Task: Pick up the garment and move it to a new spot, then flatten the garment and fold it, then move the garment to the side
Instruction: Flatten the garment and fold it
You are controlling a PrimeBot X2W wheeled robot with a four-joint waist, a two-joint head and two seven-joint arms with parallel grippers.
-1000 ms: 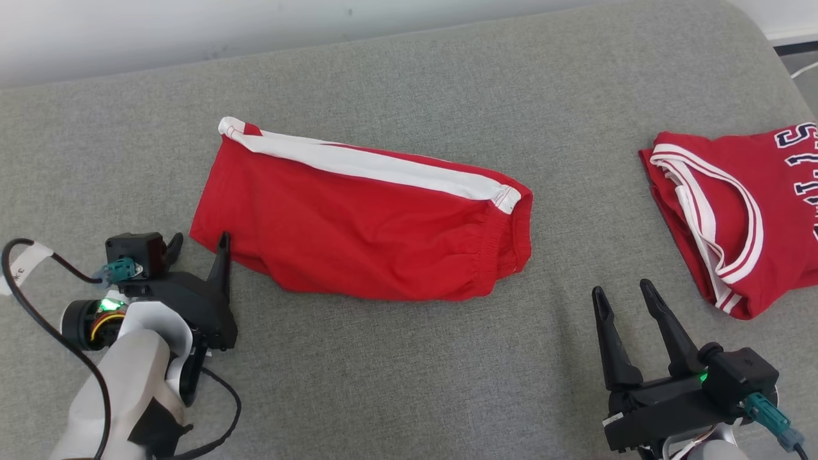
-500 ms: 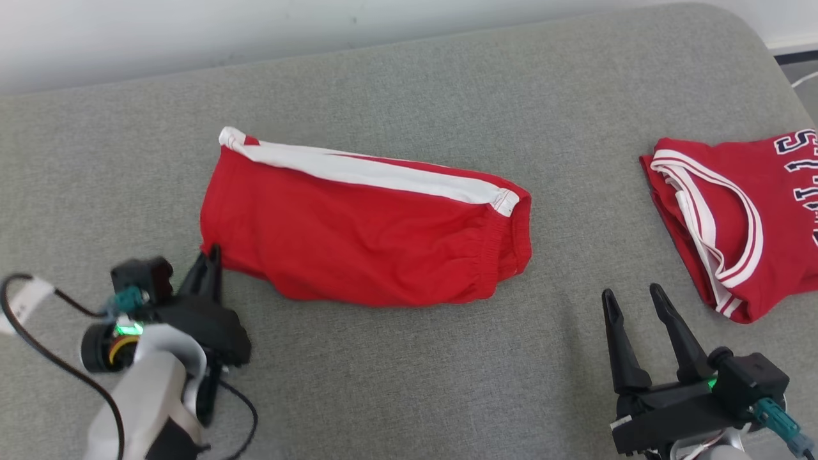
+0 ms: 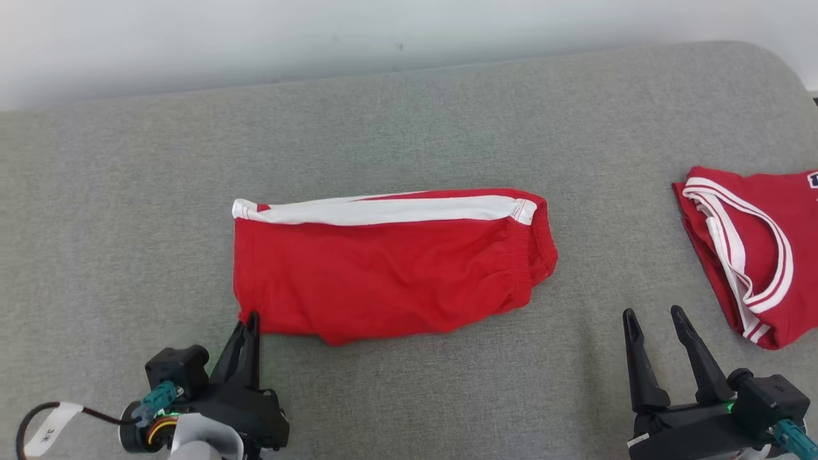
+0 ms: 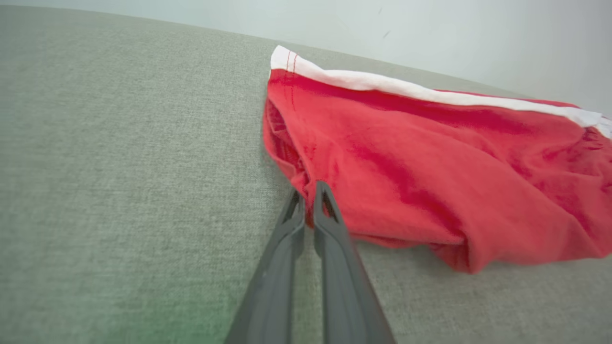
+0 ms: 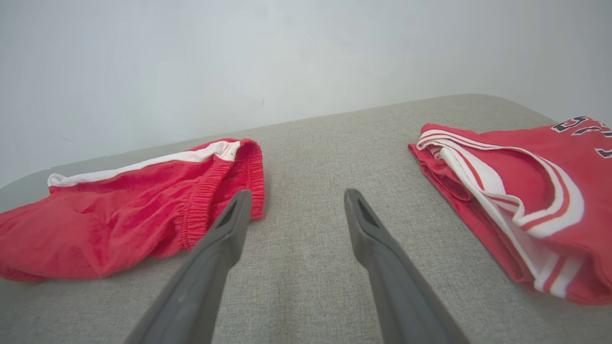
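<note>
My left gripper (image 3: 249, 319), wide a second ago, now pinches the corner farthest from the red-and-white jersey (image 3: 760, 255) of the red white-striped fabric shorts (image 3: 383, 275) lying flat left of it. Right gripper (image 3: 652, 313) gapes, empty. Release can start.

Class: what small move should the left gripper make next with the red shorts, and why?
Probably open the left gripper to let go: it is shut on the near corner of the folded red shorts, which lie flat on the grey cushion.

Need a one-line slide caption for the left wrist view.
Jaws of the left gripper shut on the near corner of the red shorts, which lie on the grey cushion.
</note>
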